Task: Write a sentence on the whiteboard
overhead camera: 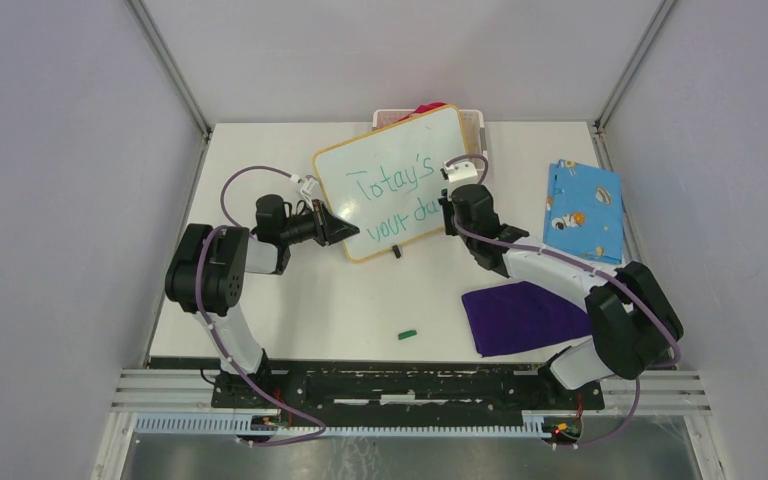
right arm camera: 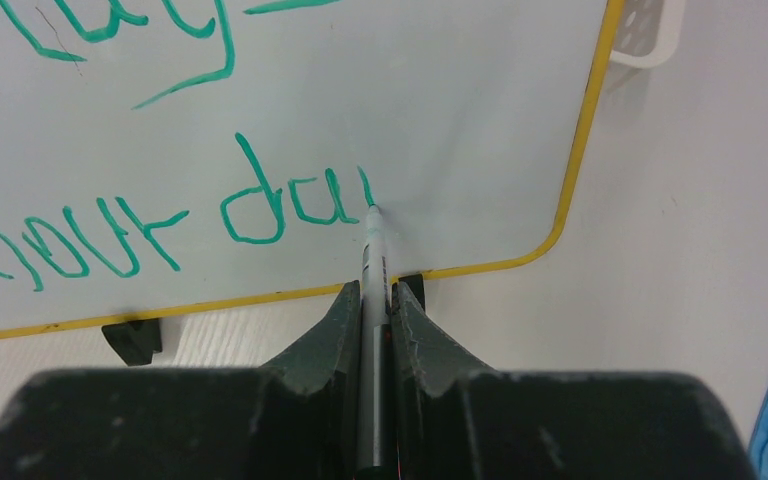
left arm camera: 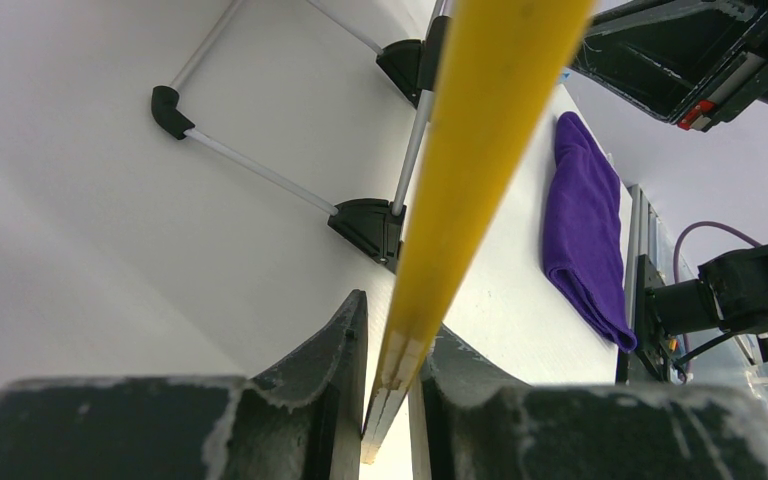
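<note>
Though incomplete, sentence [overhead camera: 390,185]: "Totay's your da"

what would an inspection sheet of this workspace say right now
surface: plain white tabletop
job's things: small yellow-framed whiteboard; green handwritten sentence, second line stops mid-word; silver marker pen, tip on board
clutter: folded purple cloth; blue patterned cloth; small green cap; white plastic basket behind board
grippers: left claw shut on board's frame; right claw shut on pen
cables: purple cables looped along both arms
surroundings: pale enclosure walls, metal corner posts
</note>
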